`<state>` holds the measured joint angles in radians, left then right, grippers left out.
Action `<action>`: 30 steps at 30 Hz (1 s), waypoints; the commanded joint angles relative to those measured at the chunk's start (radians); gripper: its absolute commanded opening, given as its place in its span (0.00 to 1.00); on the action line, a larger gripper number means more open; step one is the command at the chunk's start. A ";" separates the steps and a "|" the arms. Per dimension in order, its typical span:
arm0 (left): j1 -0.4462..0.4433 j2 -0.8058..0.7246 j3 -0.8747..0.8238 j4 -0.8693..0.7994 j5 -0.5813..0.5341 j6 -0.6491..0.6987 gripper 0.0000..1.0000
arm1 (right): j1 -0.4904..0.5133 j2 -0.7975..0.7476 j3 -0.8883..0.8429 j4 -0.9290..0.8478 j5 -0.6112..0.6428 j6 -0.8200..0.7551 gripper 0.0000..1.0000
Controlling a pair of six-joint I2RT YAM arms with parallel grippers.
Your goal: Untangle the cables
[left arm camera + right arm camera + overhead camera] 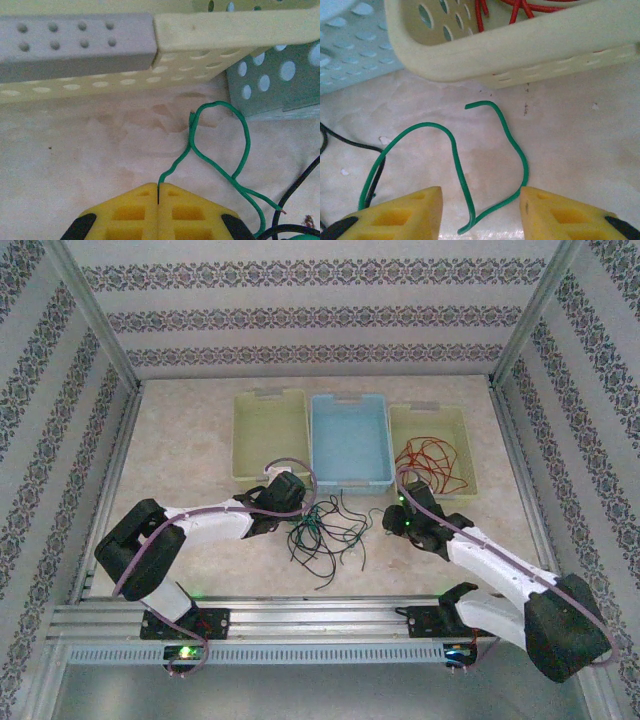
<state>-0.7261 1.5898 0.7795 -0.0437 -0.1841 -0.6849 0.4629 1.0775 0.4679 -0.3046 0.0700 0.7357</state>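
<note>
The green and black cables [322, 530] lie tangled on the table between my two grippers. My left gripper [158, 189] is shut on a green cable [217, 164], which rises from between the closed pads and loops off to the right. A black cable [295, 186] curves along the right edge of that view. My right gripper [480, 202] is open just above the table. A bend of green cable [463, 180] lies between its fingers and touches the right finger [560, 210]. The red cables [435, 462] lie in the right yellow bin [465, 420].
Three bins stand in a row at the back: a left yellow one [268, 400], a blue one [350, 405] in the middle, and the right yellow one. The left bin's wall [225, 30] is close ahead of my left gripper. The right bin's wall [530, 55] is close ahead of my right gripper.
</note>
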 commanded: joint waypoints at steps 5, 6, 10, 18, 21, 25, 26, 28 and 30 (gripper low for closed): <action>-0.004 0.010 0.013 -0.004 0.014 0.001 0.00 | 0.010 0.091 -0.020 0.100 0.012 0.036 0.38; -0.004 0.012 0.015 -0.005 0.015 -0.001 0.00 | 0.010 0.105 -0.023 0.111 0.011 0.041 0.36; -0.004 0.012 0.012 -0.006 0.010 -0.007 0.00 | 0.010 0.123 -0.036 0.105 0.060 0.085 0.08; -0.001 0.025 0.033 -0.139 -0.095 -0.057 0.00 | -0.006 -0.216 -0.086 -0.142 0.249 0.257 0.00; 0.002 0.037 0.047 -0.177 -0.121 -0.069 0.00 | -0.033 -0.379 -0.075 -0.289 0.323 0.323 0.00; 0.007 0.051 0.062 -0.212 -0.135 -0.082 0.00 | -0.127 -0.565 -0.048 -0.472 0.356 0.410 0.00; 0.008 0.053 0.060 -0.214 -0.136 -0.083 0.00 | -0.161 -0.610 -0.040 -0.506 0.357 0.423 0.00; 0.012 0.053 0.060 -0.225 -0.142 -0.090 0.00 | -0.215 -0.679 -0.022 -0.547 0.365 0.430 0.00; 0.016 0.053 0.061 -0.233 -0.145 -0.094 0.00 | -0.265 -0.723 0.008 -0.576 0.376 0.424 0.00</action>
<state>-0.7238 1.6260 0.8318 -0.1795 -0.2783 -0.7589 0.2455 0.3958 0.4213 -0.7525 0.3702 1.1145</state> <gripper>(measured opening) 0.052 0.046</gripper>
